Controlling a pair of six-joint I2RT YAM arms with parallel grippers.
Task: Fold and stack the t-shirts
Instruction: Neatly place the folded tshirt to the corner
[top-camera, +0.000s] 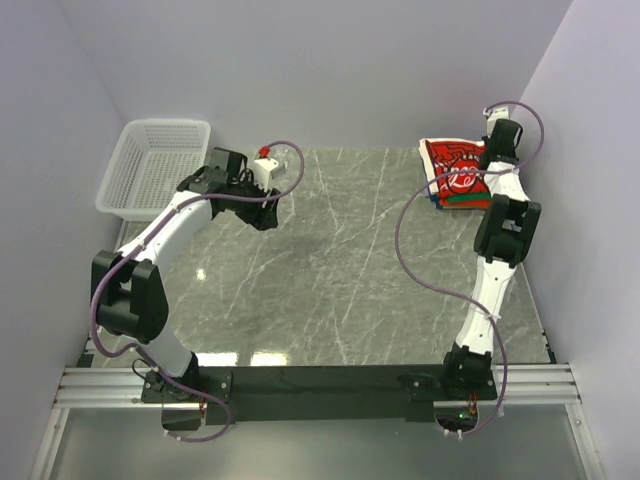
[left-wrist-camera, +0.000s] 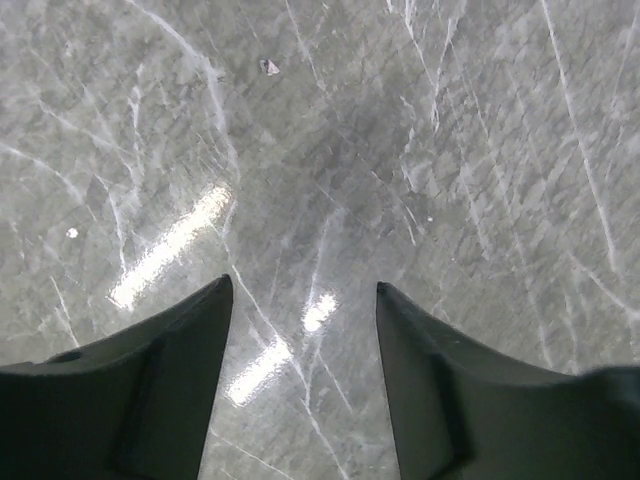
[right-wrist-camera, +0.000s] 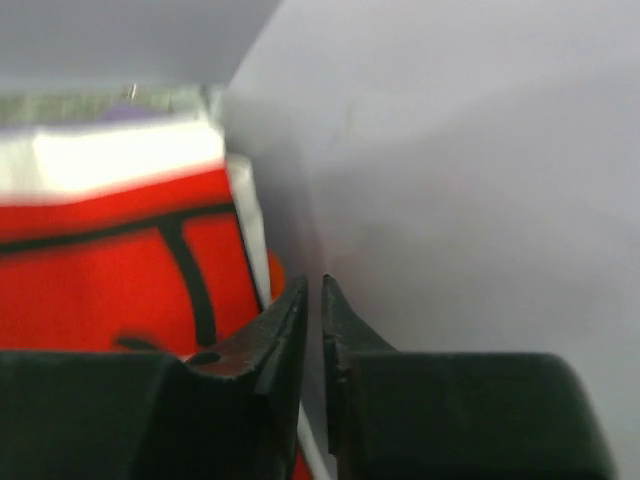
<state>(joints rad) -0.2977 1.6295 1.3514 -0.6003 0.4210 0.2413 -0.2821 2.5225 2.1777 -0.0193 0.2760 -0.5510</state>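
Note:
A stack of folded t-shirts (top-camera: 458, 175) lies at the back right of the marble table. The white tee with the large red-and-white print is on top, and green and blue edges show under it. In the right wrist view the red print (right-wrist-camera: 110, 270) fills the left side, with an orange edge beside it. My right gripper (right-wrist-camera: 311, 282) is shut with nothing between its jaws, at the stack's right edge close to the right wall (right-wrist-camera: 470, 200). In the top view it (top-camera: 494, 150) is mostly hidden by its wrist. My left gripper (left-wrist-camera: 303, 285) is open and empty above bare marble at the back left (top-camera: 266, 208).
A white plastic mesh basket (top-camera: 155, 165) stands at the back left corner, just left of my left arm. Grey walls close the table at the back and on both sides. The marble top (top-camera: 330, 260) lies between the arms.

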